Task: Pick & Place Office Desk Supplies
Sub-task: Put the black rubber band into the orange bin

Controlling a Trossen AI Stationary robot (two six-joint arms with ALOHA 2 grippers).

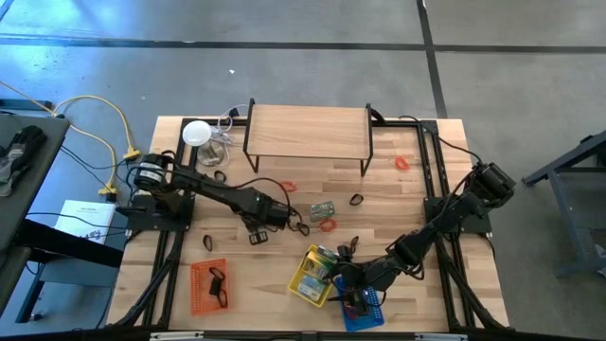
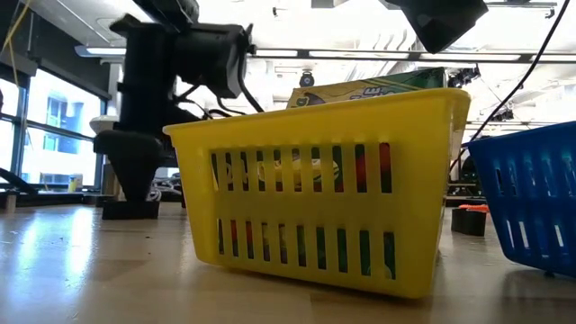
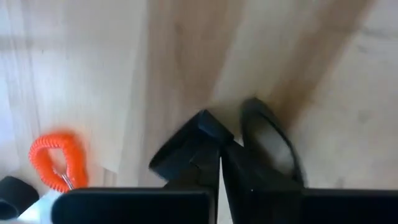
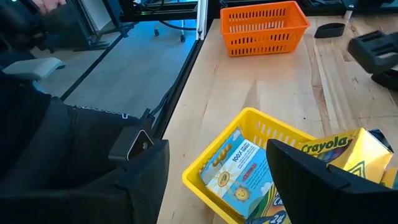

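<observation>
I see the left gripper stretched low mid-table, closed beside a black clip. Right gripper sits wide above the yellow basket, holding nothing.

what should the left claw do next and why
Probably lift straight up a little. The left claw is shut down at the table, its fingers pressed together beside a black clip. Whether it grips the clip is unclear, so a small raise would show that before heading to a basket.
</observation>
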